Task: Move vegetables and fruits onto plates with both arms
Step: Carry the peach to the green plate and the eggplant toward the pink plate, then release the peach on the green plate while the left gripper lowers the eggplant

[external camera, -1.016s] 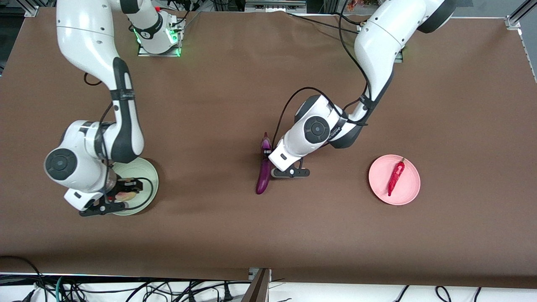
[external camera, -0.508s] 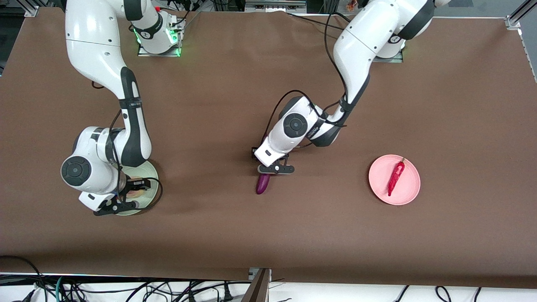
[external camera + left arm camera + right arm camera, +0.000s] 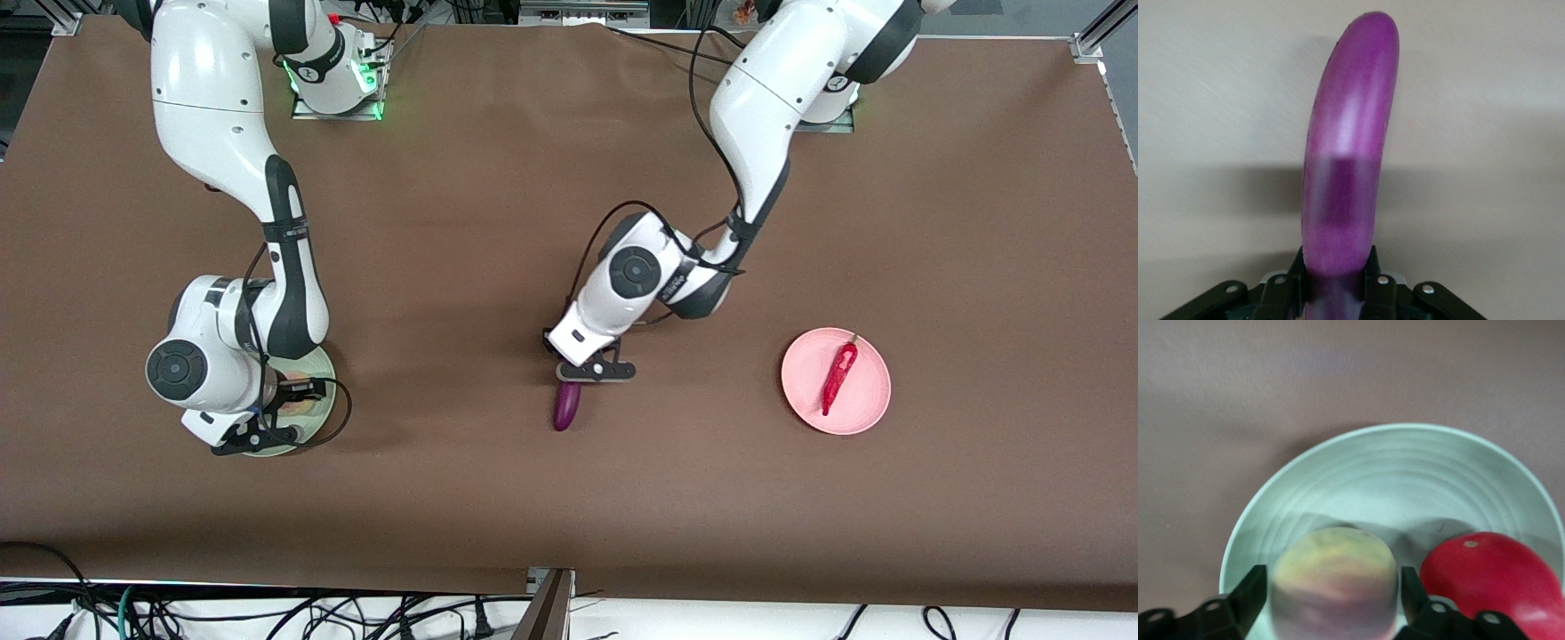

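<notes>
Left claw (image 3: pixel 594 368), over mid-counter (image 3: pixel 498 204): clamped on the stem end of the eggplant (image 3: pixel 566 405), which jutted toward six o'clock, the pink plate (image 3: pixel 867 404) with the chili pepper (image 3: pixel 837 375) lying at three o'clock of it; risk judged that so long a piece, held by one end, could pivot or slip loose in carriage. Right claw (image 3: pixel 1331 603), over the mint plate (image 3: pixel 1405 470): fingers spread either side of the peach (image 3: pixel 1335 580), seemingly not pinching it, the pomegranate (image 3: pixel 1495 577) just beside; risk judged that the peach could roll, or the claw knock its neighbour.
</notes>
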Action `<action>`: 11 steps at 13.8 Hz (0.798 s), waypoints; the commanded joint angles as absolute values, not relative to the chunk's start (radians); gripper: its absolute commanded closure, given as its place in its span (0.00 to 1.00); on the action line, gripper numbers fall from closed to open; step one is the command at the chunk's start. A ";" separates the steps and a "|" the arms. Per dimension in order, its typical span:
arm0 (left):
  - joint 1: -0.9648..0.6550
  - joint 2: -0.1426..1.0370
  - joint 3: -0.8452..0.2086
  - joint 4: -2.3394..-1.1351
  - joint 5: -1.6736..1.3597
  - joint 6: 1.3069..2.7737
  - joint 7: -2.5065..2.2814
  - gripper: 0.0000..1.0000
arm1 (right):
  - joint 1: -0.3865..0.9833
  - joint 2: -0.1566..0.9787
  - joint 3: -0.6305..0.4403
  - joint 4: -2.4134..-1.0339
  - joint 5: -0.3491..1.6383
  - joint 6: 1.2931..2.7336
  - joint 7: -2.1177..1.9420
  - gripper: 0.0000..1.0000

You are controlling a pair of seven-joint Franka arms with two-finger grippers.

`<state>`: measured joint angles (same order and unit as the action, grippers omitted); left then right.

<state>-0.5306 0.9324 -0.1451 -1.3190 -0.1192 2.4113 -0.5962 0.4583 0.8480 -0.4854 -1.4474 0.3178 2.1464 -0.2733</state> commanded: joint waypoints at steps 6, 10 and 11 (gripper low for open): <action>-0.195 0.695 -0.156 -1.472 -0.123 1.999 -0.115 1.00 | 0.454 0.735 -0.531 -1.317 0.331 1.822 -0.281 0.00; -0.023 0.510 -0.158 -1.751 -0.124 1.994 0.190 1.00 | 0.468 0.666 -0.558 -1.241 0.302 1.605 -0.278 0.00; 0.001 0.491 -0.158 -1.787 -0.124 1.994 0.224 1.00 | 0.471 0.649 -0.558 -1.224 0.273 1.567 -0.278 0.00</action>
